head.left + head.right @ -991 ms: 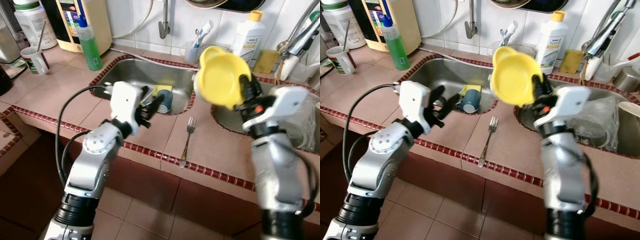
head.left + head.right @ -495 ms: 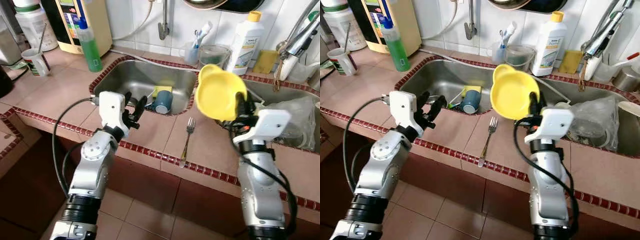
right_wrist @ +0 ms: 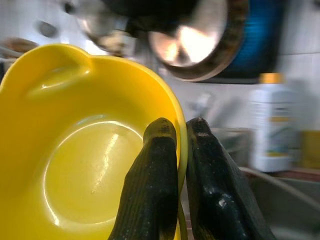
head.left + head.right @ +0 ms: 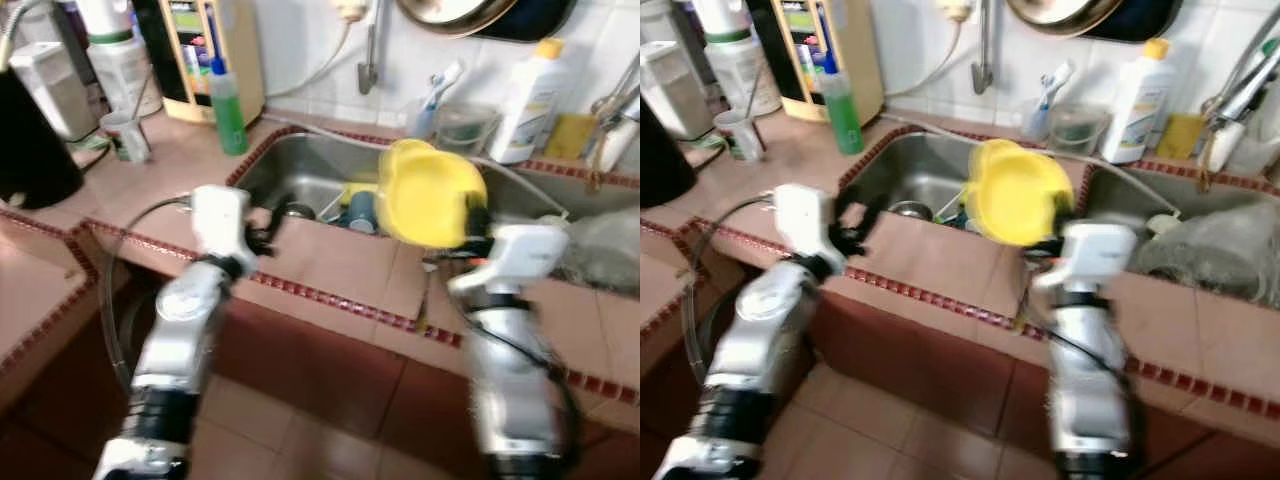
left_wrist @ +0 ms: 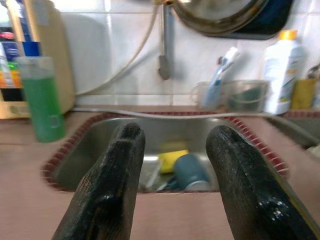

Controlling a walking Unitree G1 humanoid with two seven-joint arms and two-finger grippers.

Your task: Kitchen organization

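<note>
A yellow plastic bowl [image 4: 428,195] with a small pouring lip is held up on edge over the counter's front, between the two sinks. My right gripper [image 3: 182,145] is shut on the bowl's [image 3: 85,150] rim, one finger inside and one outside. My left gripper [image 5: 175,132] is open and holds nothing; it points at the left sink [image 5: 100,145] from the counter's front edge. In that sink lie a blue cup [image 5: 192,170] and a yellow sponge [image 5: 172,160]. The head views are blurred.
A green soap bottle [image 4: 228,110] and a mug [image 4: 128,135] stand left of the sink, with a black appliance [image 4: 35,140] at far left. A white bottle [image 4: 528,85] and a toothbrush cup [image 4: 432,100] line the back wall. Clear plastic [image 4: 605,235] lies in the right sink.
The whole picture has shifted and blurred, so the camera has moved back and leftward. The right gripper still holds the yellow bowl; the left stays open.
</note>
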